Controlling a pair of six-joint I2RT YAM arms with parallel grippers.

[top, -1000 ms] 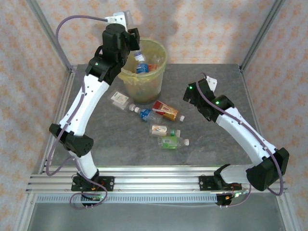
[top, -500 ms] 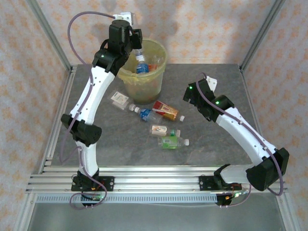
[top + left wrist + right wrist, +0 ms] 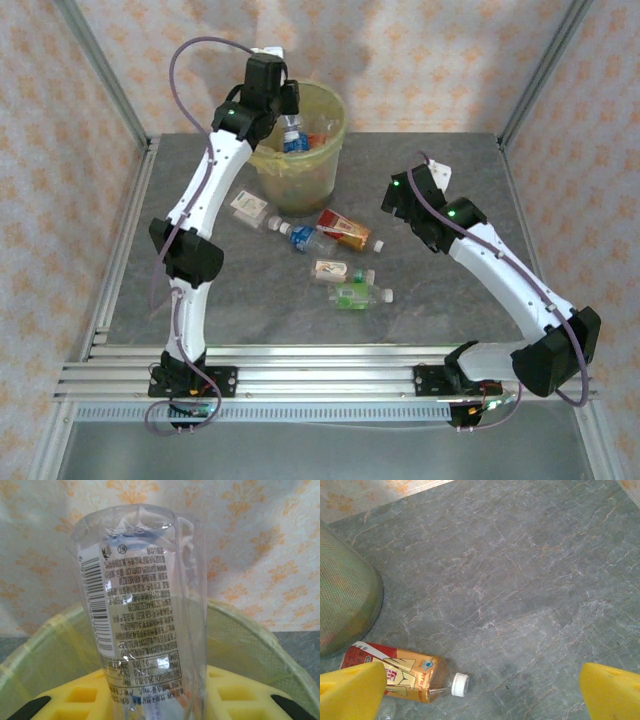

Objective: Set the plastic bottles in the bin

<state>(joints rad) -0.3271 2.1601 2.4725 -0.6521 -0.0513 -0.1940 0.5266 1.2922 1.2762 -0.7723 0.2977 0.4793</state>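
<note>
My left claw [image 3: 150, 702] was clamped tight on a clear bottle [image 3: 142, 605]. Its yellow fingers [image 3: 70, 697] pinched the bottle below the end nearest the wrist camera, with the printed label and barcode facing the lens. The bottle stood over the bin [image 3: 245, 620], whose yellowish bag-lined rim curved behind it. From above, that claw sat at the bin's far-left rim, toward the back of the bench [image 3: 250, 310], and other bottles [image 3: 318, 140] lay inside the bin.

My right claw [image 3: 480, 695] was spread wide with nothing in it, above bare bench. Five bottles lay on the bench in front of the bin: a white-labelled bottle [image 3: 250, 207], a blue-labelled bottle [image 3: 310, 239], a red-and-orange bottle [image 3: 400, 672] with a white cap, an orange-labelled bottle [image 3: 338, 271] and a green bottle [image 3: 356, 296].
</note>
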